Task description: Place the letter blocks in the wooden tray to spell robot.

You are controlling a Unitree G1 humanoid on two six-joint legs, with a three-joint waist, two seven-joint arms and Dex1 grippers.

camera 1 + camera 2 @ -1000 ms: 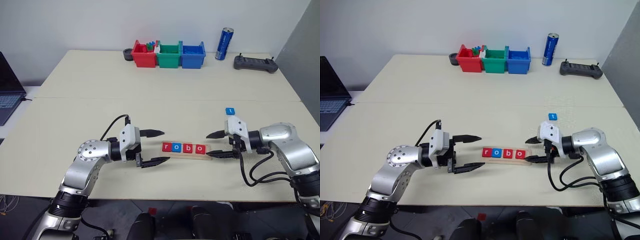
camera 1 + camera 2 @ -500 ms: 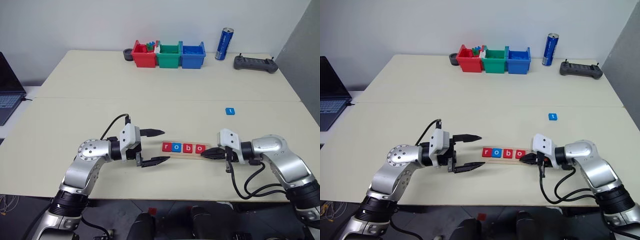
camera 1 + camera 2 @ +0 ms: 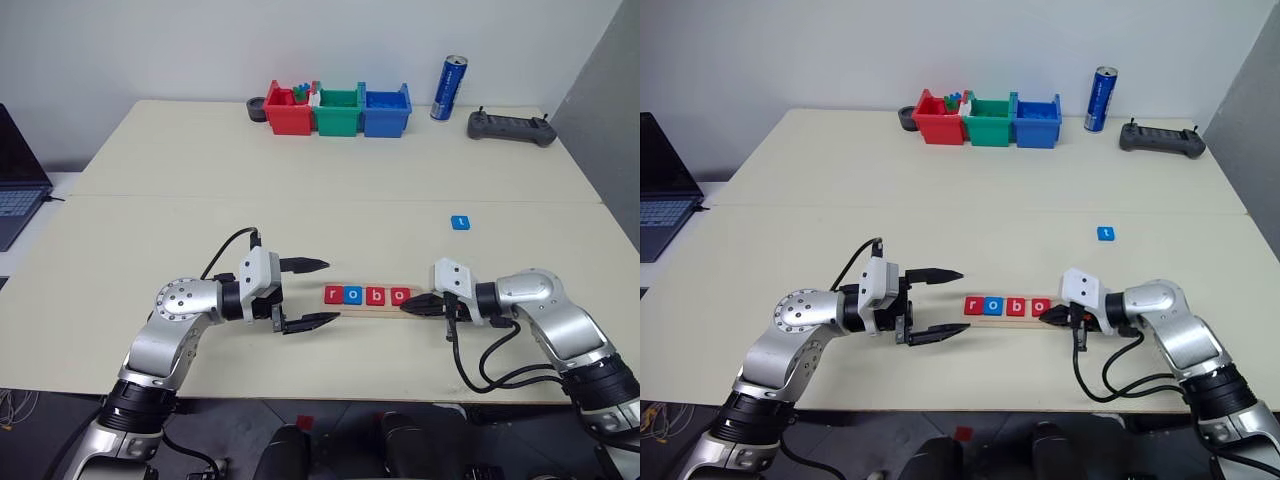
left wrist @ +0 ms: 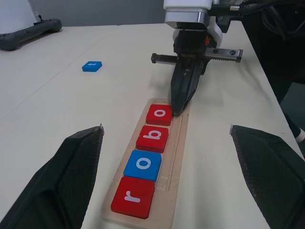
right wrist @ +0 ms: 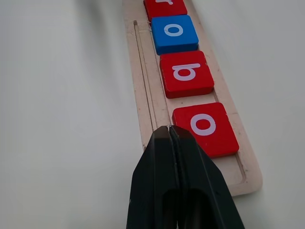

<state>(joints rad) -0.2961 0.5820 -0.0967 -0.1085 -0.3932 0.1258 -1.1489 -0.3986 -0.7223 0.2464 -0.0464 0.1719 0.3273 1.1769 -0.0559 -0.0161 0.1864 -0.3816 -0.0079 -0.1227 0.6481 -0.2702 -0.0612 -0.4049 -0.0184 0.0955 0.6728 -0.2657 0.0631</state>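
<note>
wooden tray [image 4: 174, 157]: holds r, o, b, o
right gripper [image 4: 178, 110]: pinched closed, empty, tips at tray's end
left gripper [image 3: 315, 293]: spread wide, empty

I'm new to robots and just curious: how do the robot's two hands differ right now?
The left hand has its two black fingers spread wide; the right hand has its fingers pressed together.
The left hand hangs just off the "r" end of the wooden tray; the right hand's tip rests at the tray's other end, beside the last red "o" block.
Neither holds anything, and they point toward each other.
</note>
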